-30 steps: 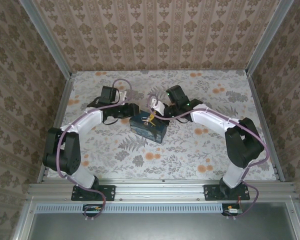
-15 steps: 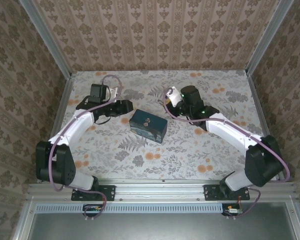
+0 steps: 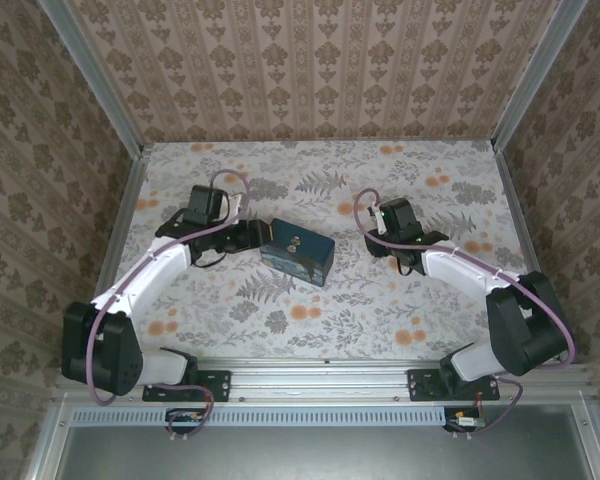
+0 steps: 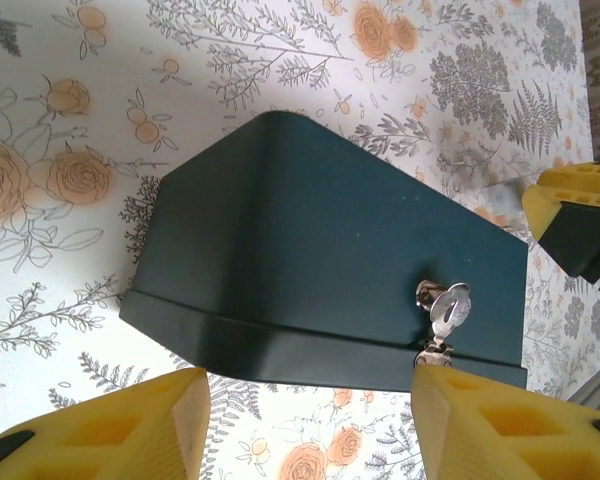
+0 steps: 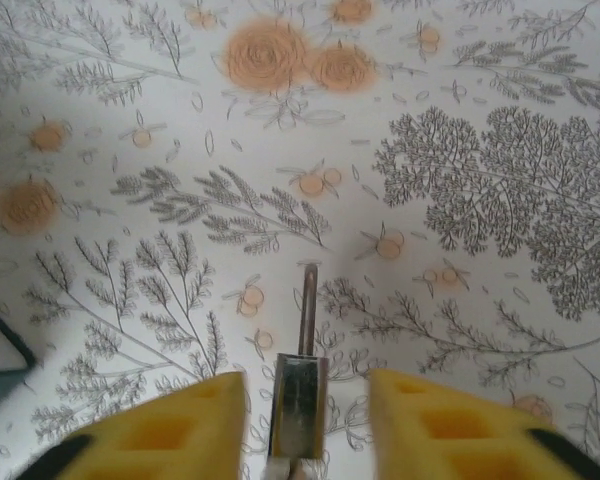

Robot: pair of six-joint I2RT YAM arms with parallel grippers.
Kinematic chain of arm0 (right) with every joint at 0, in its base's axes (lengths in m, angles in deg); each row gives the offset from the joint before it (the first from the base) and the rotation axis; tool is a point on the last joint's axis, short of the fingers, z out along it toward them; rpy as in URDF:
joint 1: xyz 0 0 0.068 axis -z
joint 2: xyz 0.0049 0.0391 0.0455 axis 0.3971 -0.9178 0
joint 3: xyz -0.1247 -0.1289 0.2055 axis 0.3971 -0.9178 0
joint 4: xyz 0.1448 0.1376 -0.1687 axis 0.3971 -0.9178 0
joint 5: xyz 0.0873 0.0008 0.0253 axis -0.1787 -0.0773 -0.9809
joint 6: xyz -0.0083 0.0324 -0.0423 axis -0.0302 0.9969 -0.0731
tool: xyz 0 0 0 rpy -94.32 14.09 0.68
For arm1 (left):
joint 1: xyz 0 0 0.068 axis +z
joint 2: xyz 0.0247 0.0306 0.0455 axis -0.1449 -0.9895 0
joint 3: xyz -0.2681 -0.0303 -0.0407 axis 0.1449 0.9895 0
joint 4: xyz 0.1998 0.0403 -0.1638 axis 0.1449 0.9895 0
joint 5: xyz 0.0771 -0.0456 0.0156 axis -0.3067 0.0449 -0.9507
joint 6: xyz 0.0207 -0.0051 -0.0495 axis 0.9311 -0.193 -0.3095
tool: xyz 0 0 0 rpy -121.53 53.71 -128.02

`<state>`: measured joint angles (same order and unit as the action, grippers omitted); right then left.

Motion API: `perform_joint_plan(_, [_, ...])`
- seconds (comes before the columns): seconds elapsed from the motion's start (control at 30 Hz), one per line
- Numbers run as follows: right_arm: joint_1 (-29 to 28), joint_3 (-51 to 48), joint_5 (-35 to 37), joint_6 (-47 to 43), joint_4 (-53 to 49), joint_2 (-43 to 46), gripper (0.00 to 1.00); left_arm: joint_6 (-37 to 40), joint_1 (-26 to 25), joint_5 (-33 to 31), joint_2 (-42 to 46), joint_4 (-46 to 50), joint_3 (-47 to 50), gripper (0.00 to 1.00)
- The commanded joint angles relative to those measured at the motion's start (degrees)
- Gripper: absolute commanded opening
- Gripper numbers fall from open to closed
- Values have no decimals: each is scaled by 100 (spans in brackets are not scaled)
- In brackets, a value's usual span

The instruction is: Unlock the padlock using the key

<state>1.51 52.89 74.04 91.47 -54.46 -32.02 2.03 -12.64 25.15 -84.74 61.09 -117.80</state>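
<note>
1. Left fingers (image 4: 130, 425) spread wide and grasping nothing, just at the near edge of the blue tin (image 4: 310, 230).
2. Right fingers (image 5: 180, 425) released too, set off to the right of the tin and not touching it.
3. Between the right fingers, the padlock (image 5: 298, 402): a small silvery block with its thin shackle seen edge-on, with a gap to each finger. Cannot tell whether resting on the tabletop (image 3: 380, 300).
4. On top of the tin, close to its near edge, the tin's metal clasp, just beside one left finger.
5. Tin lying slantwise on the floral tabletop, between the two arms.
</note>
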Motion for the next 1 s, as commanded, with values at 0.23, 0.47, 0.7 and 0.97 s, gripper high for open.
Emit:
perform_joint_plan(0.23, [-153, 579, -1825, 629, 557, 4, 50, -1061, -403, -71, 349, -724, 701, 56])
perform_joint_plan(0.47, [-568, 761, -2564, 1237, 1302, -432, 54, -1565, -834, -420, 699, -1093, 1102, 55])
perform_joint_plan(0.7, [-624, 1138, -3008, 994, 780, -816, 55, -2051, -938, -464, 608, -2073, 1524, 54])
perform_joint_plan(0.97, [-625, 1325, -3531, 1113, 428, -1351, 46, -2485, -1263, -797, 298, -2896, 1452, 53])
